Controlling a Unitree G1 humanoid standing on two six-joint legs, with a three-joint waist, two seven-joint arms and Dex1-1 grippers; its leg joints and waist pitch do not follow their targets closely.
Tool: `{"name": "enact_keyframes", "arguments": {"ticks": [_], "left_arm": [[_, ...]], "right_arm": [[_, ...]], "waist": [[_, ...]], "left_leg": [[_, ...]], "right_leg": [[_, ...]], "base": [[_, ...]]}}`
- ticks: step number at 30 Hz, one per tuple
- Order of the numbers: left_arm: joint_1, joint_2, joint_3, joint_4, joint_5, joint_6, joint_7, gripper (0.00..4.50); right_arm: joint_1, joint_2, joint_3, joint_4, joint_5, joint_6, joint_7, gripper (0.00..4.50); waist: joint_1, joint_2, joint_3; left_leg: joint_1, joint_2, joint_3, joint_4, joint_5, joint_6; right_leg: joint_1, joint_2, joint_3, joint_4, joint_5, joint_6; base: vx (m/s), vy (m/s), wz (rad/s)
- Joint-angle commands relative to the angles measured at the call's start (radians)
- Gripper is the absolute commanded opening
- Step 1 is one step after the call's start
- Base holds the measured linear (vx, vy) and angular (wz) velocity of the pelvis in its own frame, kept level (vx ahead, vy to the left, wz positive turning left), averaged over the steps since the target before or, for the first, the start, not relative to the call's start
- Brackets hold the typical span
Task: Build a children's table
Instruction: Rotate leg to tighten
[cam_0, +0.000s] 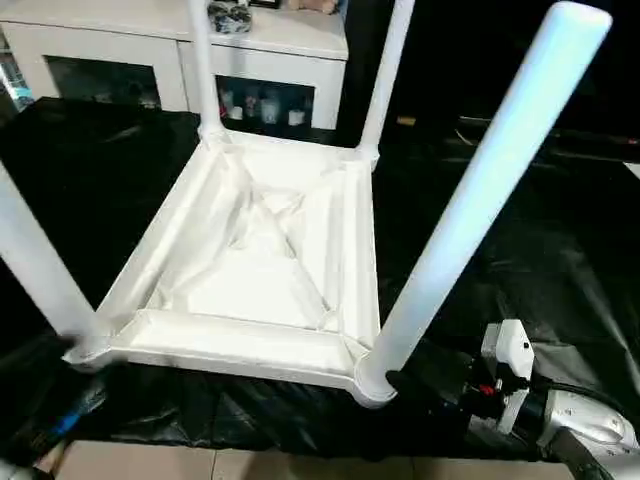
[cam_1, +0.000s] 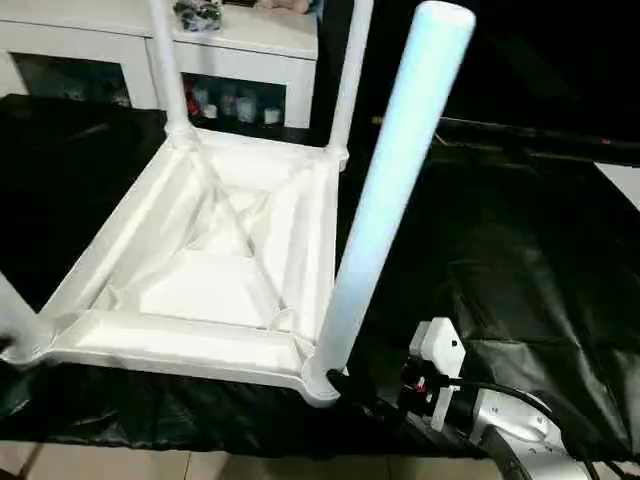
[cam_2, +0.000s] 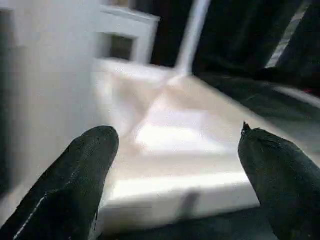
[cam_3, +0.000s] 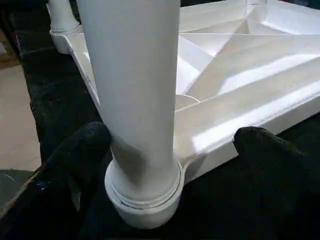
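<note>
On the black-covered work surface (cam_0: 560, 250) the children's table (cam_0: 260, 270) lies upside down, all four legs standing up from its corner sockets. From the head, the right gripper (cam_1: 365, 395) sits low beside the near right leg (cam_0: 470, 200); its wrist camera shows both fingers spread wide on either side of that leg's socket, clear of it. The left gripper (cam_2: 175, 175) is open even wider, empty, facing the near rim. Behind stands a white cabinet (cam_0: 150, 50). No lettering is readable.

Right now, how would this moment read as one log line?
table: upside down, four legs up | right gripper: open beside near-right leg | left gripper: open, empty
</note>
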Motion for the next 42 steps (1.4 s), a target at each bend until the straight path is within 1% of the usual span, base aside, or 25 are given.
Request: {"name": "enact_keyframes", "arguments": {"ticks": [1,2,5,6,13,16,17,18,20,23,24,25,26,27,28,31,32,34,35,36,38,39,40,41,42], "left_arm": [[-0.011,0.007,-0.058,-0.059,-0.016,0.061,0.018,4.45],[-0.020,0.006,-0.082,-0.071,-0.017,0.077,0.016,4.45],[-0.031,0.005,-0.100,-0.070,-0.011,0.081,0.016,4.45],[-0.036,-0.003,-0.092,-0.061,-0.012,0.076,0.029,4.45],[-0.034,-0.001,-0.053,-0.060,-0.001,0.080,0.061,4.45],[0.020,-0.002,-0.046,-0.078,0.001,0.082,0.046,4.45],[0.046,-0.005,-0.045,-0.090,-0.009,0.081,0.032,4.45],[0.081,-0.019,-0.031,-0.109,-0.017,0.064,0.025,4.45],[0.105,-0.027,-0.005,-0.109,-0.017,0.048,0.028,4.45],[0.138,-0.026,0.033,-0.101,-0.012,0.036,0.022,4.45],[0.153,-0.023,0.052,-0.108,-0.018,0.039,0.021,4.45],[0.154,-0.022,0.054,-0.108,-0.018,0.040,0.021,4.45],[0.161,-0.019,0.066,-0.113,-0.022,0.042,0.022,4.45],[0.168,-0.016,0.086,-0.120,-0.030,0.046,0.025,4.45],[0.184,-0.004,0.134,-0.130,-0.044,0.042,0.038,4.45],[0.189,0.006,0.179,-0.127,-0.054,0.040,0.054,4.45],[0.188,0.010,0.190,-0.124,-0.053,0.039,0.059,4.45],[0.174,0.017,0.207,-0.112,-0.039,0.033,0.066,4.45],[0.151,0.024,0.213,-0.098,-0.037,0.034,0.076,4.45],[0.125,0.035,0.212,-0.085,-0.033,0.038,0.084,4.45],[0.069,0.055,0.188,-0.063,-0.016,0.043,0.092,4.45],[0.028,0.071,0.168,-0.044,-0.003,0.048,0.094,4.45],[0.004,0.079,0.157,-0.032,0.001,0.051,0.093,4.45],[-0.028,0.088,0.142,-0.014,0.006,0.058,0.094,4.45],[-0.052,0.095,0.131,0.000,0.010,0.063,0.094,4.45]], "right_arm": [[-0.014,0.000,-0.008,0.006,-0.007,-0.017,-0.014,4.50],[-0.012,0.001,-0.006,0.004,-0.008,-0.017,-0.015,4.50],[-0.008,0.002,-0.005,0.000,-0.012,-0.021,-0.020,4.50],[-0.006,0.003,-0.006,-0.002,-0.010,-0.021,-0.022,4.50],[0.002,0.003,-0.008,-0.001,-0.013,-0.028,-0.026,4.50],[0.001,0.004,-0.008,0.002,-0.015,-0.032,-0.031,4.50],[0.000,0.004,-0.008,0.004,-0.015,-0.032,-0.031,4.50],[-0.002,0.003,-0.010,0.009,-0.016,-0.035,-0.030,4.50],[-0.009,0.004,-0.011,0.016,-0.016,-0.035,-0.029,4.50],[-0.021,0.006,-0.007,0.027,-0.019,-0.035,-0.029,4.50],[-0.029,0.009,-0.004,0.032,-0.019,-0.034,-0.028,4.50],[-0.030,0.009,-0.004,0.033,-0.019,-0.034,-0.028,4.50],[-0.036,0.012,-0.002,0.038,-0.020,-0.035,-0.028,4.50],[-0.046,0.016,0.000,0.047,-0.020,-0.036,-0.028,4.50],[-0.064,0.027,0.007,0.065,-0.022,-0.040,-0.029,4.50],[-0.072,0.035,0.015,0.074,-0.028,-0.046,-0.030,4.50],[-0.072,0.038,0.018,0.074,-0.029,-0.047,-0.031,4.50],[-0.072,0.044,0.022,0.077,-0.030,-0.052,-0.034,4.50],[-0.070,0.051,0.023,0.079,-0.033,-0.058,-0.041,4.50],[-0.069,0.058,0.023,0.080,-0.037,-0.063,-0.050,4.50],[-0.057,0.066,0.024,0.074,-0.042,-0.071,-0.060,4.50],[-0.050,0.072,0.025,0.067,-0.044,-0.074,-0.069,4.50],[-0.047,0.076,0.025,0.064,-0.046,-0.075,-0.075,4.50],[-0.043,0.081,0.024,0.060,-0.048,-0.077,-0.082,4.50],[-0.040,0.084,0.024,0.058,-0.049,-0.079,-0.088,4.50]], "waist": [[0.001,0.028,-0.015],[0.001,0.030,-0.015],[-0.005,0.024,-0.019],[-0.008,0.030,-0.020],[-0.006,0.030,-0.019],[-0.005,0.029,-0.016],[-0.006,0.025,-0.016],[-0.005,0.015,-0.016],[-0.006,0.020,-0.013],[-0.005,0.018,-0.009],[0.002,-0.010,-0.006],[0.003,-0.003,-0.004],[0.004,-0.002,-0.002],[0.003,-0.009,-0.002],[0.004,-0.003,-0.001],[0.001,0.001,0.001],[0.001,-0.003,0.002],[0.002,0.004,0.003],[0.006,0.016,0.002],[0.009,0.019,-0.002],[0.018,0.020,-0.003],[0.029,0.043,-0.006],[0.032,0.049,-0.008],[0.034,0.052,-0.009],[0.036,0.046,-0.014]], "left_leg": [[-0.008,0.047,-0.015,-0.101,-0.353,-0.001],[-0.007,0.046,-0.014,-0.100,-0.347,-0.003],[-0.013,0.044,-0.014,-0.098,-0.324,0.000],[-0.010,0.043,-0.012,-0.095,-0.323,0.001],[-0.007,0.043,-0.012,-0.095,-0.345,0.004],[-0.009,0.043,-0.014,-0.097,-0.361,0.003],[-0.009,0.044,-0.014,-0.096,-0.362,0.004],[-0.010,0.046,-0.015,-0.098,-0.360,0.010],[-0.009,0.046,-0.014,-0.098,-0.372,0.009],[-0.005,0.044,-0.014,-0.098,-0.410,0.003],[-0.006,0.042,-0.017,-0.096,-0.419,0.007],[-0.004,0.044,-0.019,-0.098,-0.424,0.005],[-0.005,0.044,-0.022,-0.099,-0.427,0.001],[-0.005,0.044,-0.023,-0.100,-0.433,-0.002],[-0.003,0.044,-0.025,-0.102,-0.449,-0.011],[-0.002,0.043,-0.031,-0.106,-0.500,-0.027],[0.004,0.042,-0.030,-0.105,-0.516,-0.026],[0.006,0.043,-0.031,-0.108,-0.533,-0.028],[0.008,0.044,-0.032,-0.111,-0.539,-0.033],[0.015,0.042,-0.027,-0.108,-0.538,-0.034],[0.014,0.041,-0.025,-0.109,-0.518,-0.026],[0.017,0.042,-0.023,-0.112,-0.491,-0.028],[0.019,0.041,-0.022,-0.110,-0.483,-0.029],[0.012,0.039,-0.022,-0.110,-0.462,-0.025],[0.013,0.038,-0.018,-0.107,-0.444,-0.022]], "right_leg": [[0.015,-0.055,0.052,-0.084,-0.282,-0.144],[0.014,-0.055,0.052,-0.085,-0.286,-0.141],[0.019,-0.054,0.053,-0.083,-0.284,-0.130],[0.015,-0.051,0.054,-0.084,-0.271,-0.133],[0.013,-0.048,0.053,-0.086,-0.289,-0.136],[0.014,-0.051,0.054,-0.089,-0.327,-0.125],[0.013,-0.050,0.054,-0.090,-0.332,-0.122],[0.012,-0.053,0.056,-0.091,-0.355,-0.115],[0.007,-0.051,0.057,-0.095,-0.365,-0.115],[0.001,-0.050,0.056,-0.101,-0.417,-0.099],[-0.001,-0.057,0.059,-0.109,-0.515,-0.068],[-0.005,-0.060,0.059,-0.109,-0.535,-0.062],[-0.006,-0.061,0.058,-0.112,-0.562,-0.052],[-0.006,-0.060,0.057,-0.114,-0.570,-0.048],[-0.008,-0.059,0.056,-0.115,-0.571,-0.045],[-0.008,-0.056,0.050,-0.116,-0.557,-0.046],[-0.013,-0.054,0.051,-0.118,-0.554,-0.047],[-0.013,-0.053,0.051,-0.119,-0.538,-0.051],[-0.011,-0.052,0.050,-0.117,-0.507,-0.059],[-0.013,-0.049,0.051,-0.115,-0.459,-0.069],[-0.010,-0.046,0.054,-0.108,-0.412,-0.080],[-0.007,-0.045,0.055,-0.101,-0.340,-0.098],[-0.006,-0.044,0.055,-0.097,-0.309,-0.108],[0.000,-0.044,0.056,-0.091,-0.280,-0.115],[0.002,-0.045,0.057,-0.090,-0.262,-0.121]], "base": [[0.000,0.000,0.00],[0.000,0.000,0.00],[0.000,0.000,0.00],[0.000,0.000,0.00],[0.000,0.000,0.00],[0.000,0.000,0.00],[0.000,0.000,0.00],[0.000,0.000,0.00],[0.000,0.000,0.00],[0.000,0.000,0.00],[0.000,0.000,0.00],[0.000,0.000,0.00],[0.000,0.000,0.00],[0.000,0.000,0.00],[0.000,0.000,0.00],[0.000,0.000,0.00],[0.000,0.000,0.00],[0.000,0.000,0.00],[0.000,0.000,0.00],[0.000,0.000,0.00],[0.000,0.000,0.00],[0.000,0.000,0.00],[0.000,0.000,0.00],[0.000,0.000,0.00],[0.000,0.000,0.00]]}}
